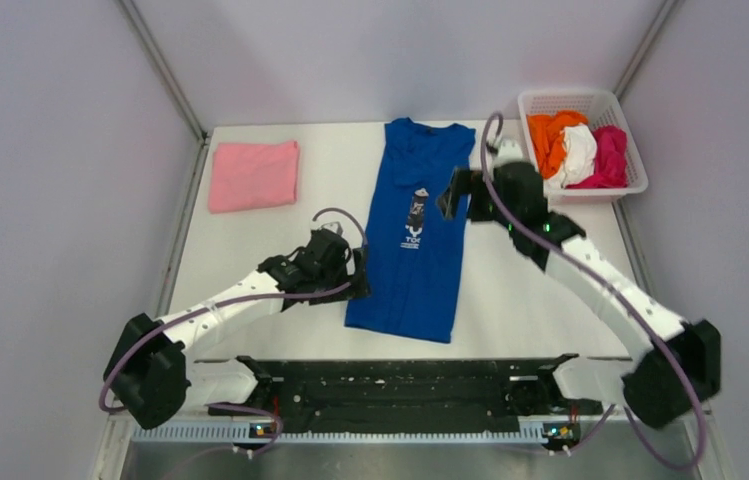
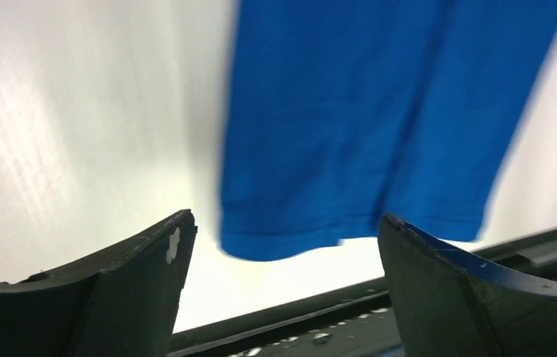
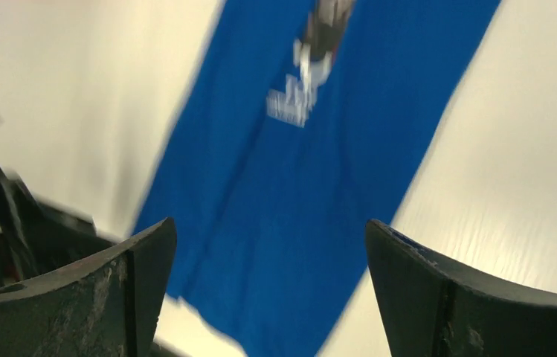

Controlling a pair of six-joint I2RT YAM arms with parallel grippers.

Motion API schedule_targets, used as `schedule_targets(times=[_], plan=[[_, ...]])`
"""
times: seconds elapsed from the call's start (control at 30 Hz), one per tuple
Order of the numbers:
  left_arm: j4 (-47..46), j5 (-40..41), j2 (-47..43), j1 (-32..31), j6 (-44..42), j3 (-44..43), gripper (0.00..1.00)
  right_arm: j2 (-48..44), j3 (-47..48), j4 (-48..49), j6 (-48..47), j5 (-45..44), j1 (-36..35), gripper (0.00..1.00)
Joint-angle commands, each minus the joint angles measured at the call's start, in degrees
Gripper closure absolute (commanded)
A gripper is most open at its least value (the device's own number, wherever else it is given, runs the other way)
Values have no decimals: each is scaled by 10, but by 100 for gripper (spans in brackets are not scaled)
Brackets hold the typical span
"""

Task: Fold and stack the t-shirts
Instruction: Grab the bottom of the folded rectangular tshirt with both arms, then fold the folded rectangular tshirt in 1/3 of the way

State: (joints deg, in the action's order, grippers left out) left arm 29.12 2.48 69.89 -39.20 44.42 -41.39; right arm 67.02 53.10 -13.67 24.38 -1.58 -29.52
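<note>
A royal-blue t-shirt [image 1: 412,280] lies as a long narrow strip down the middle of the table, collar at the far end and chest print [image 1: 416,215] facing up. A pink t-shirt [image 1: 253,175] lies folded at the far left. My left gripper [image 1: 358,272] is open beside the blue shirt's left edge, near its lower half. In the left wrist view the shirt's hem [image 2: 297,238] lies beyond the empty gripper [image 2: 286,219]. My right gripper [image 1: 452,193] is open at the shirt's right edge by the chest. The right wrist view shows blue cloth [image 3: 297,186] below the empty gripper [image 3: 269,223].
A white lattice basket [image 1: 540,100] at the far right corner holds orange [image 1: 550,135], white [image 1: 578,152] and magenta [image 1: 610,155] shirts. The black rail [image 1: 400,385] with both arm bases runs along the table's near edge. Grey walls close in the white table [image 1: 540,290].
</note>
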Motion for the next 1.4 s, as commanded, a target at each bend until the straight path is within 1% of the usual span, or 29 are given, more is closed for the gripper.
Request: schedule_targets(times=[0.0,0.07,0.13,0.2,0.27,0.33,0.37,0.43,0.5,0.53,0.57,0.67,0.7,0.73,0.83,1.0,1.1,1.23,1.37], plan=[[-28,-69,-20,16,-10,51,18,-64,-145,-88,120,-50,-87,7],[-47,-92,-17,17,-9,71,21,-96,-174,-115,145,-32,-119,12],[-63,-98,-7,16,-6,86,24,-113,-201,-110,166,-7,-158,18],[-82,-97,10,16,-3,95,28,-110,-219,-100,182,5,-189,22],[-96,-97,30,18,1,97,35,-96,-236,-84,194,12,-209,26],[-110,-106,45,18,2,97,44,-77,-251,-54,207,25,-222,29],[-115,-112,49,17,2,97,49,-67,-257,-38,211,32,-228,31],[-124,-115,58,18,2,100,65,-41,-266,-13,217,36,-235,37],[-124,-113,62,18,1,101,84,-17,-265,-17,219,27,-239,43],[-120,-112,63,18,2,102,97,-7,-266,-19,220,23,-242,45],[-115,-111,64,17,2,101,100,0,-268,-20,221,19,-244,46],[-107,-115,51,17,7,111,100,8,-276,-27,229,2,-248,55],[-107,-123,42,16,10,116,100,7,-278,-27,231,-2,-250,61],[-107,-129,31,16,15,123,100,3,-281,-27,235,-4,-254,74],[-98,-150,-10,12,30,143,100,-14,-284,-31,242,3,-274,100],[-100,-218,-88,7,42,171,100,-42,-271,-57,256,19,-314,100],[-97,-230,-106,7,32,154,100,-63,-258,-64,250,4,-317,100],[-95,-221,-70,9,19,92,100,-70,-218,-67,204,-24,-311,100],[-101,-204,10,20,-5,12,100,-47,-179,-61,151,-9,-251,100]])
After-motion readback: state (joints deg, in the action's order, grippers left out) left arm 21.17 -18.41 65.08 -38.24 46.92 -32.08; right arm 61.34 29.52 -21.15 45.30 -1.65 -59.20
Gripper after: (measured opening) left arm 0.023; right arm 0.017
